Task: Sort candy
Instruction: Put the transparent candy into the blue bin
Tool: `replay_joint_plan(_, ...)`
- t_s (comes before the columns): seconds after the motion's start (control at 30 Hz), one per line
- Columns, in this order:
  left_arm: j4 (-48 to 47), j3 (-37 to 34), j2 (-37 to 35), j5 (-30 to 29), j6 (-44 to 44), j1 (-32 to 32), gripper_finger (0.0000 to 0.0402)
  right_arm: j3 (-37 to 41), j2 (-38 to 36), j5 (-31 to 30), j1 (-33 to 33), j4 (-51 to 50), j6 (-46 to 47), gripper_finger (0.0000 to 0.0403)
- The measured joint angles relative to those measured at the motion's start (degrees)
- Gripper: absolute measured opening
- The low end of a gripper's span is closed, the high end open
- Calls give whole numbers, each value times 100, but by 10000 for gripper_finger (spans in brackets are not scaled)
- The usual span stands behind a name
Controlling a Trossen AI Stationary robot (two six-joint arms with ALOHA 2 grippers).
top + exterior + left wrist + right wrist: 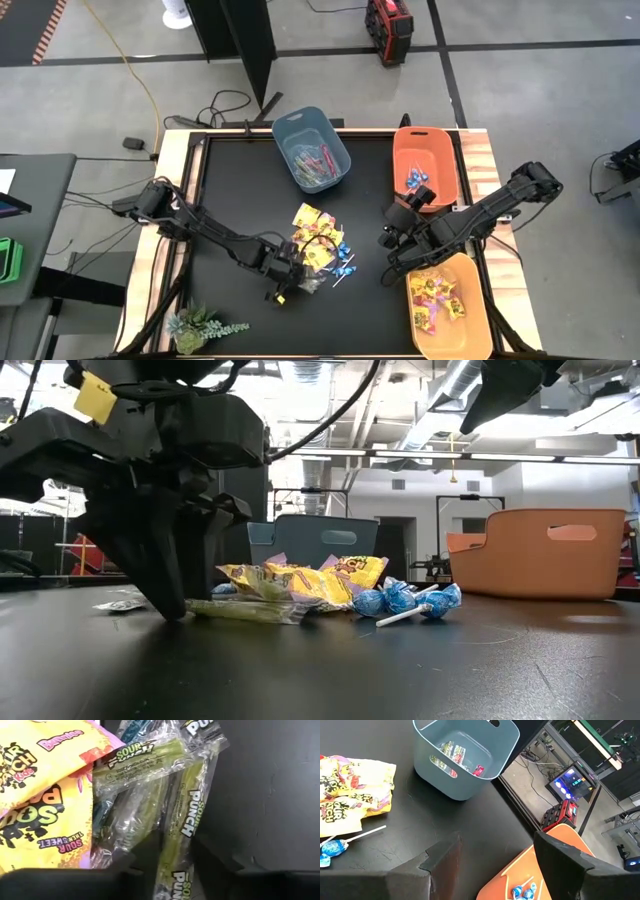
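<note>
Left wrist view shows the left gripper (172,870) — jaws apart — astride one green stick (181,827), long axis toward 12 o'clock; right gripper (495,862) gapes empty.

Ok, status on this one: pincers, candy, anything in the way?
Left pincer down at the candy pile, open over a green stick. Right pincer open, empty, between the orange bins. Nothing blocking.

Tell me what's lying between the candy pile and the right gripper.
Nothing: in the high view, bare black table separates the candy pile from the right gripper, which hangs open beside the orange bin.
</note>
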State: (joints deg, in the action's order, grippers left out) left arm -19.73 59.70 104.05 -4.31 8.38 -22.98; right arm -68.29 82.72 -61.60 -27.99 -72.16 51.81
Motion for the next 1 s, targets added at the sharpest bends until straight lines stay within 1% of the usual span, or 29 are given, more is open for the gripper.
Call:
replay_joint_plan(0.13, -4, -2, 0, -6, 2, -7, 39, 0, 0, 0, 0, 0, 0, 264)
replay_joint_plan(0.2, -6, -2, 0, -23, 7, -7, 15, 0, 0, 0, 0, 0, 1, 264)
replay_joint_plan(0.43, -335, 283, 28, -51, -40, -158, 14, 0, 0, 2, 0, 0, 2, 264)
replay_joint_plan(0.53, -657, 616, 25, 57, -53, -281, 12, 0, 0, 2, 0, 0, -4, 264)
replay_joint_plan(0.77, -1951, 1538, 24, 163, -144, -666, 10, 0, 0, 2, 0, 2, -70, 264)
replay_joint_plan(0.83, -2167, 1810, 24, 179, -319, -789, 10, 0, 0, 2, 0, 3, -72, 264)
replay_joint_plan(0.93, -1969, 2133, -49, 199, -791, -958, 10, 0, 0, 2, 0, 4, -76, 264)
replay_joint_plan(1.0, -1503, 2215, -197, 288, -1098, -1015, 10, 0, 0, 2, 0, 4, -81, 264)
